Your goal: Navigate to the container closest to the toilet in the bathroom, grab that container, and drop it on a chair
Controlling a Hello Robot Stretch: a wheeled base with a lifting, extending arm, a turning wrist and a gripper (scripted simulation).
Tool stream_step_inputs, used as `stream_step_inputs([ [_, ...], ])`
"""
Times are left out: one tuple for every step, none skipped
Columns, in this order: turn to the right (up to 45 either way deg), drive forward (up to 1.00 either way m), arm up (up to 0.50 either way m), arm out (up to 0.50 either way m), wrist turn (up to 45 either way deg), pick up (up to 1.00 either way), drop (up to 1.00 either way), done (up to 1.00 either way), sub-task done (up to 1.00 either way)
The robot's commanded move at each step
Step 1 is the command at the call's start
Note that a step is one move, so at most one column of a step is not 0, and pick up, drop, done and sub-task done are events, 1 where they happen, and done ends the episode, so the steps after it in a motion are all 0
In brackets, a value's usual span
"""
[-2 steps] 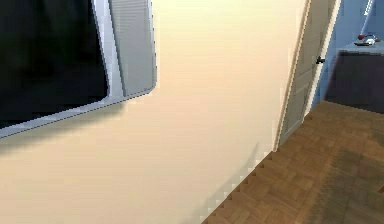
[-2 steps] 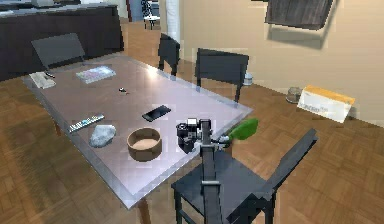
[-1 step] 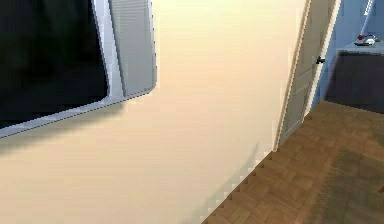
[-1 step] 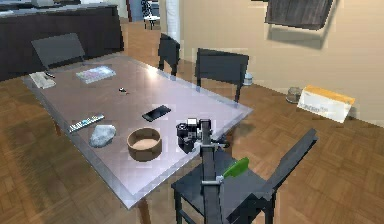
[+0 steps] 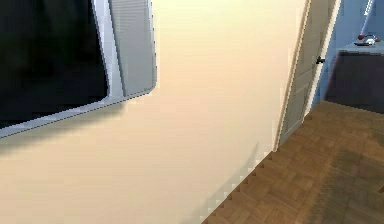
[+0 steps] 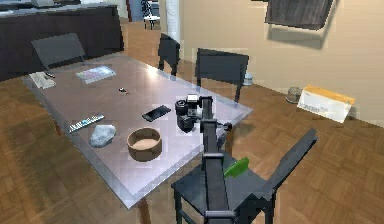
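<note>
- Claw [image 6: 187, 112] at the far end of the dark arm bar [image 6: 214, 178], over the grey table [image 6: 130, 95] near its right edge.
- Dark far end hard to make out against the tabletop, so cannot tell whether grasping anything or holding nothing.
- Below and to the right of the claw, just beside the arm bar: a small green thing [image 6: 237, 167] over the seat of the near chair [image 6: 262, 192]. Too small to tell whether the container, or whether resting on the seat.
- Just left of the claw: a flat dark phone [image 6: 156, 113] lying on the tabletop.
- Below and left of the claw: a round brown bowl [image 6: 145, 145], upright on the table.
- Farther left: a pale grey lump [image 6: 103, 136] and a slim remote [image 6: 85, 124].
- Well up and left of the claw: a flat book-like thing [image 6: 95, 74].
- Beyond the claw, at the table's far side: two dark chairs [image 6: 221, 68].
- Well to the right of the claw, on the wooden floor by the wall: a white box [image 6: 326, 102] with a small pot [image 6: 293, 95] beside it.
</note>
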Motion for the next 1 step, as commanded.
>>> stream_step_inputs([
  [0.0,0.0,0.0,-0.08,0.0,0.0,0.0,0.0,0.0],
])
